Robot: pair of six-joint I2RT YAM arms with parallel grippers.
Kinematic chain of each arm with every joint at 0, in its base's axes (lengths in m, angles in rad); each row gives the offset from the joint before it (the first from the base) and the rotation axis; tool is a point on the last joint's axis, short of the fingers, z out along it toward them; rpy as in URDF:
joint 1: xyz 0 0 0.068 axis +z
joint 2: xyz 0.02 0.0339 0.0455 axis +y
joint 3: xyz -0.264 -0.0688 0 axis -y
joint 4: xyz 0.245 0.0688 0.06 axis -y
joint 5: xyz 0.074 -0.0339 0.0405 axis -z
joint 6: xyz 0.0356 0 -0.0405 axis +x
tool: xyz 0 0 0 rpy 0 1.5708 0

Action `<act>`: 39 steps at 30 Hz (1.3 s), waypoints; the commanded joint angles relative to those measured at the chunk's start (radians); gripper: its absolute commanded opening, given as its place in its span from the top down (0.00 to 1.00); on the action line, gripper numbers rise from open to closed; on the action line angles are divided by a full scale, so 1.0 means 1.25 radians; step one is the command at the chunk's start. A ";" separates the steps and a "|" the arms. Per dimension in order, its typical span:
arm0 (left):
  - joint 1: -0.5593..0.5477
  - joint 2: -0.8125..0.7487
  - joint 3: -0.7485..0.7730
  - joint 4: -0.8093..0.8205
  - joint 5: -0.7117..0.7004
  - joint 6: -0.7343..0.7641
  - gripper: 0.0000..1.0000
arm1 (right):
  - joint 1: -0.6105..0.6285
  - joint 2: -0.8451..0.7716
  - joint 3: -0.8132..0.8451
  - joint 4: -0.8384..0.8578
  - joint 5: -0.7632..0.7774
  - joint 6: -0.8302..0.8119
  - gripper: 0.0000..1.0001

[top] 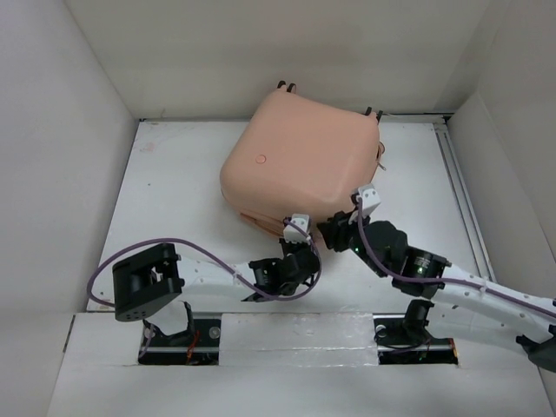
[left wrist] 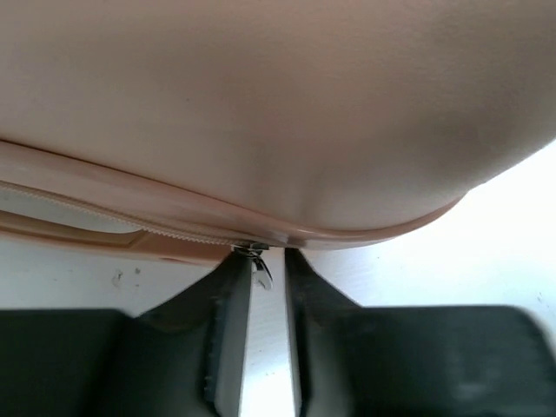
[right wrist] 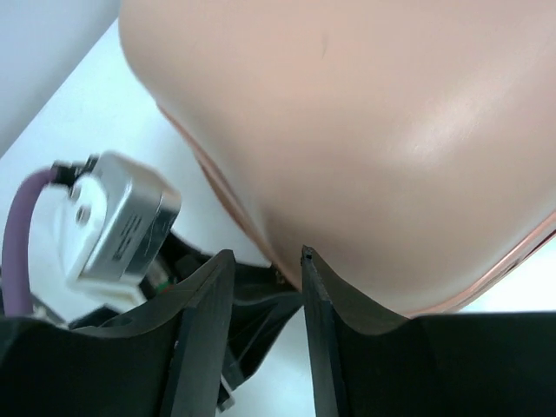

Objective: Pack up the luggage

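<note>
Luggage [top: 300, 161] lies flat, shell up, on the far middle of the surface [top: 174, 191], wheels toward the back wall. Both tools are crowded at its near corner. The left tool [left wrist: 268, 261] is narrow, jaws just apart with the zipper pull [left wrist: 259, 265] hanging in the gap. It looks unclamped, leaning on one finger only. The right tool [right wrist: 268, 261] is also narrow, holding nothing, with its tips right against the rounded shell. Risks for you: close the left tool late or off-line and the small pull likely slips out sideways, so you drag air along the seam. Pull before the case is braced and the whole luggage probably slides or pivots on the smooth surface, since it sits on a curved shell. The right tool's tips could skate off that curve if you press. The two wrists are nearly touching in the top view, so any sweep along the zipper may knock them together or snag the purple cable [top: 378, 256].
</note>
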 commanded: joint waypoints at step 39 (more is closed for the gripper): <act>0.073 -0.224 -0.132 -0.173 -0.112 -0.016 1.00 | -0.382 0.090 0.041 0.043 -0.282 -0.123 0.53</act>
